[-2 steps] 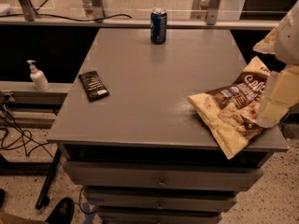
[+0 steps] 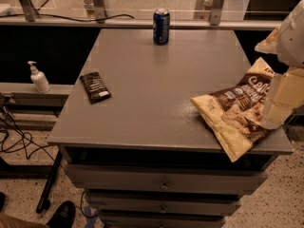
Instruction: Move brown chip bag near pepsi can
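Crinkled film, pale yellow and dark brown with white script lettering: large brown chip bag, lying flat at the front right of the grey flat-topped surface, with one lower corner poking past the front edge. Well apart from the small upright blue pepsi can with silver top, standing at the middle of the far edge.

Pale cream tool at the right border, over the bag's right end. Impossible to tell whether touching it. Wide open, not yet grasping the film.

Probably very light, mostly air. Soft and yielding under any pinch, slick on the outside, brittle inside and easily crushed. Best taken at a flattened edge or the sealed end seam, not across the puffed belly. Firm on the seam, gentle everywhere else. Likely to sag and swing once lifted, and to slide readily on the smooth top. Worth minding that overhanging corner: easily tipped off the front by a forward nudge.

Small flat dark-brown packet near the left edge, clear of a straight line toward the can. Gentle release just beside the can, without bumping it.
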